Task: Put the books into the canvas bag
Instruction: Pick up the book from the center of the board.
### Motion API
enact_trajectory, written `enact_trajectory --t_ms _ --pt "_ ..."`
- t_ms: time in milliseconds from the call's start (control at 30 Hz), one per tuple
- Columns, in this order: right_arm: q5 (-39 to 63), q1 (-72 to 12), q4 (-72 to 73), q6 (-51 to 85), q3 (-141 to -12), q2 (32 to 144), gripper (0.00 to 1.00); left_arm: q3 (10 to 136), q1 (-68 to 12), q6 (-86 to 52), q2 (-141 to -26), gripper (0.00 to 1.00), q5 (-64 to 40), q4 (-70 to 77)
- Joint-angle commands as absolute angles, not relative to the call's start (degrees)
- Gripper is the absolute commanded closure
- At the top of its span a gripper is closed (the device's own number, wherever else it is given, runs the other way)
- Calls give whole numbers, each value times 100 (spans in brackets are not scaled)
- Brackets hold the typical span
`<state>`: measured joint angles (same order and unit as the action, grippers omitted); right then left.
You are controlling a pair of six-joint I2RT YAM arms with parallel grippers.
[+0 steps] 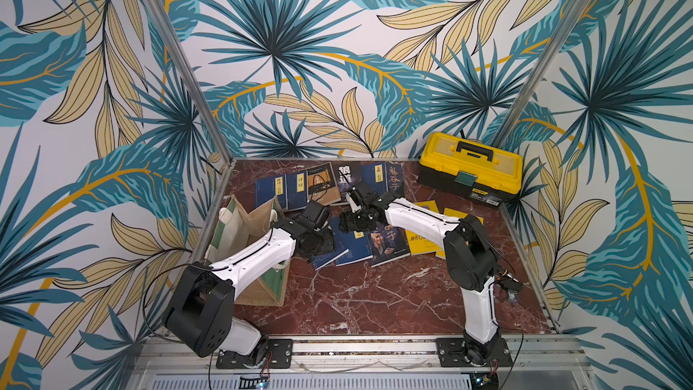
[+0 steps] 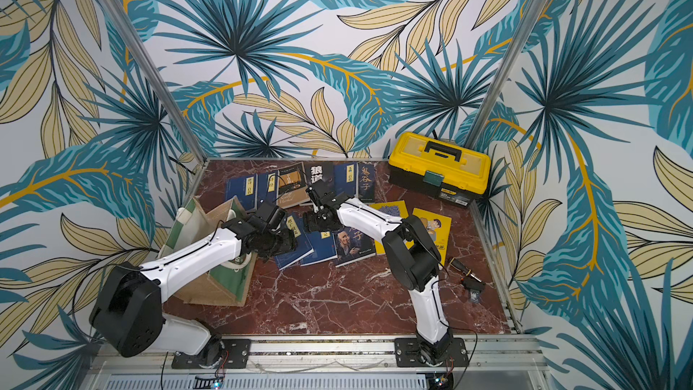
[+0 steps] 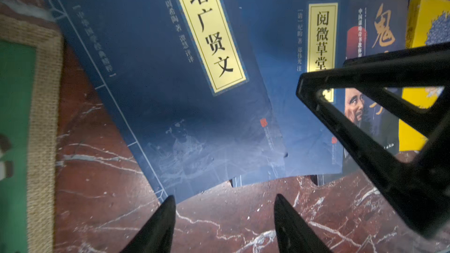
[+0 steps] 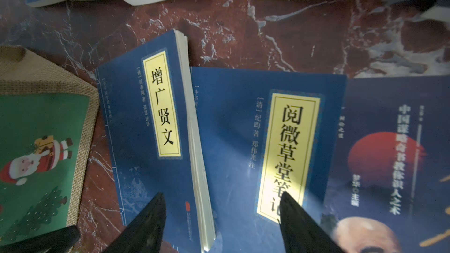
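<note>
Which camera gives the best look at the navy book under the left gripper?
Left wrist: the navy book is large in the frame, title readable. Right wrist shows it smaller, one corner behind the right gripper. In both top views the left arm hides most of it.

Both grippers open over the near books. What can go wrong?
Left gripper and right gripper hang close together; they may collide.
Tilted navy paperback overlaps its navy neighbour; lifting one may drag the other.
White left forearm crosses the tan burlap bag; could topple it.
</note>
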<state>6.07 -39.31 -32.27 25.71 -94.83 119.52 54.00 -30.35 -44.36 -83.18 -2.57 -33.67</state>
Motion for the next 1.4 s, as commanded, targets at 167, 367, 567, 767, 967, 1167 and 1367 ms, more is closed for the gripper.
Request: enact_trajectory --t_ms 167,367,567,767,967,1167,1367 --pt "897 -3929 -3571 2391 -10107 12530 28 4683 -3041 -5193 -8399 34 732 -2082" --pt "1235 -3968 -3595 2358 -10110 12663 31 4422 -3041 -5450 -8507 32 971 -1977" --pt "1319 -4007 -3639 2296 -9922 12642 31 4029 -2960 -5624 -8524 31 1023 -1749" --pt "1428 -4052 -3583 2294 -9602 12588 35 3757 -2848 -5540 -8662 31 374 -1034" --pt "1564 -4052 -3690 2364 -9213 12446 41 3528 -2852 -5477 -8760 33 -460 -169" --pt "1516 -4056 -3531 2459 -8484 11819 63 3618 -2905 -5322 -8679 35 -961 233" --pt "1261 -4043 -3406 2623 -7948 11432 67 3528 -2910 -5442 -8608 41 -1355 819"
